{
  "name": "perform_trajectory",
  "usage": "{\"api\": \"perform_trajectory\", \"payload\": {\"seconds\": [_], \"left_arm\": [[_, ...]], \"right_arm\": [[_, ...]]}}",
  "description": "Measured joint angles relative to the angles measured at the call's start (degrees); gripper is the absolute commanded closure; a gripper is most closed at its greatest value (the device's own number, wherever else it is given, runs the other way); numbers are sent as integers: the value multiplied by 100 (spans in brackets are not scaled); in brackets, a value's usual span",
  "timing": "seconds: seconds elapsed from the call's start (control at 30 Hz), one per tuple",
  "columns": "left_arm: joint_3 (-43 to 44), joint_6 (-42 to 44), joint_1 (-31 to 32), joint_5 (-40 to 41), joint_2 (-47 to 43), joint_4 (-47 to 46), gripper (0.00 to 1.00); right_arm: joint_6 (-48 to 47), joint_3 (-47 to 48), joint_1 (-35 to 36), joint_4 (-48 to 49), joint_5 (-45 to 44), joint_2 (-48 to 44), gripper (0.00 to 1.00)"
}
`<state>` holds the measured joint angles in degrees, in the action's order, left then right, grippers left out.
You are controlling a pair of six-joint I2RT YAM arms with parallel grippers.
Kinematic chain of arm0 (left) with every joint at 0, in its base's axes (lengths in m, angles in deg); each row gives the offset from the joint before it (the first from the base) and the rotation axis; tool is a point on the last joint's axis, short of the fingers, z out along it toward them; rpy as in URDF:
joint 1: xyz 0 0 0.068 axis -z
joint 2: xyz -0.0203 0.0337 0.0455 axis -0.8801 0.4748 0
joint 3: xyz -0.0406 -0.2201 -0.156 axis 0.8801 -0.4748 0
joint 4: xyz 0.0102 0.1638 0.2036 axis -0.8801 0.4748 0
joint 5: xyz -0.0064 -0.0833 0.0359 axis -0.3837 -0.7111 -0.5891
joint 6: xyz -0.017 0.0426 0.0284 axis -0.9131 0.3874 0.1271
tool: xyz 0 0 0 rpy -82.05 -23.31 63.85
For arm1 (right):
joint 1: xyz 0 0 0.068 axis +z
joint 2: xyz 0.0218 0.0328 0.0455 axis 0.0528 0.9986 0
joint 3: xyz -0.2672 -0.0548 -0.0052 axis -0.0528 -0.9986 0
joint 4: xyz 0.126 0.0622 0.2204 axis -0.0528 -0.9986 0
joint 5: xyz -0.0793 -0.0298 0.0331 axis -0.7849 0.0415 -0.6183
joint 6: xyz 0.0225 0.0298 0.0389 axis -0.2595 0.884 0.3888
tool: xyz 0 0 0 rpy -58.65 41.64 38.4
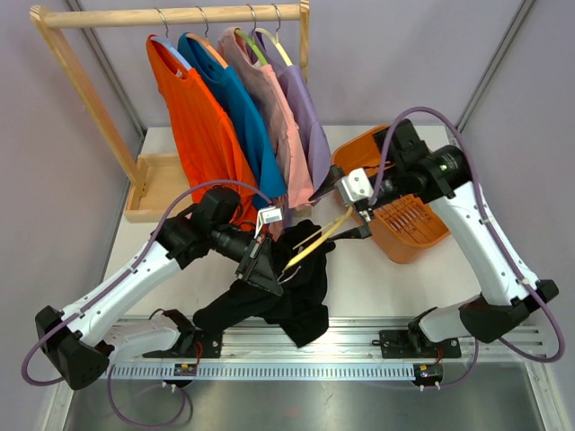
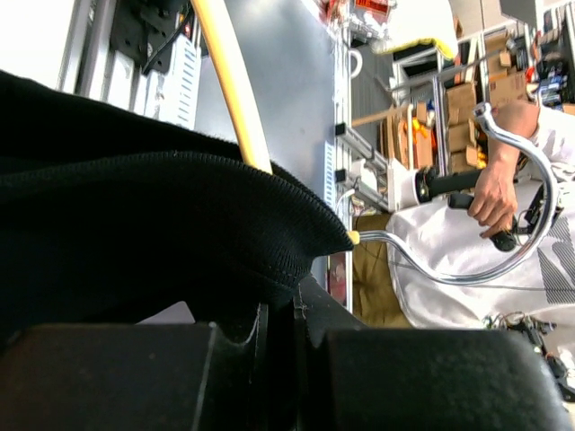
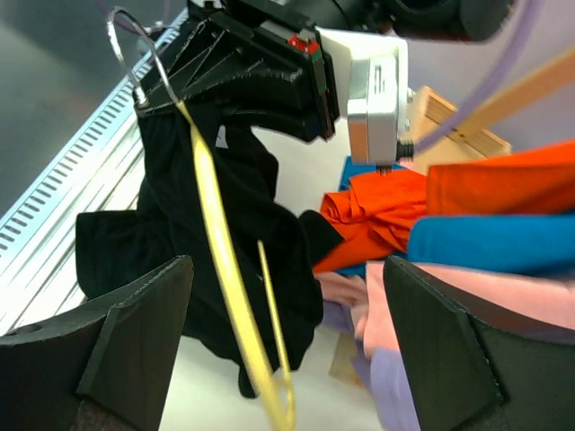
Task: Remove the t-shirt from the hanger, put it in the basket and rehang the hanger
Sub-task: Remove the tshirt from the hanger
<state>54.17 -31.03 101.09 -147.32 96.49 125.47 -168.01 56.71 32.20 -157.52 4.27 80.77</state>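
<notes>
The black t-shirt (image 1: 278, 296) lies bunched on the table in front of the rack, still draped partly over a yellow hanger (image 1: 316, 240) that slants up to the right. My left gripper (image 1: 267, 262) is shut on the shirt's collar edge (image 2: 269, 260), with the hanger arm (image 2: 232, 90) and its metal hook (image 2: 503, 260) just beyond. My right gripper (image 1: 341, 214) is open at the hanger's upper end. In the right wrist view the yellow hanger (image 3: 220, 296) runs between the spread fingers (image 3: 135, 341) without touching them, with the black t-shirt (image 3: 180, 224) behind it.
A wooden rack (image 1: 180, 15) at the back holds orange (image 1: 193, 117), blue (image 1: 238, 108), pink (image 1: 274, 117) and purple (image 1: 310, 117) shirts on hangers. An orange basket (image 1: 409, 224) stands to the right, under the right arm. The rack's wooden base (image 1: 157, 184) is at the left.
</notes>
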Motion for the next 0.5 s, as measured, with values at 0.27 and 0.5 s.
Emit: {"api": "perform_trajectory", "payload": {"seconds": [0.27,0.5], "left_arm": [[195,179,129,96,96,249,100],[205,205,127,142,94,297,100]], "right_arm": [[-254,258,627,-9,-573,796,18],[-262,203,809,-11,-844,697,25]]}}
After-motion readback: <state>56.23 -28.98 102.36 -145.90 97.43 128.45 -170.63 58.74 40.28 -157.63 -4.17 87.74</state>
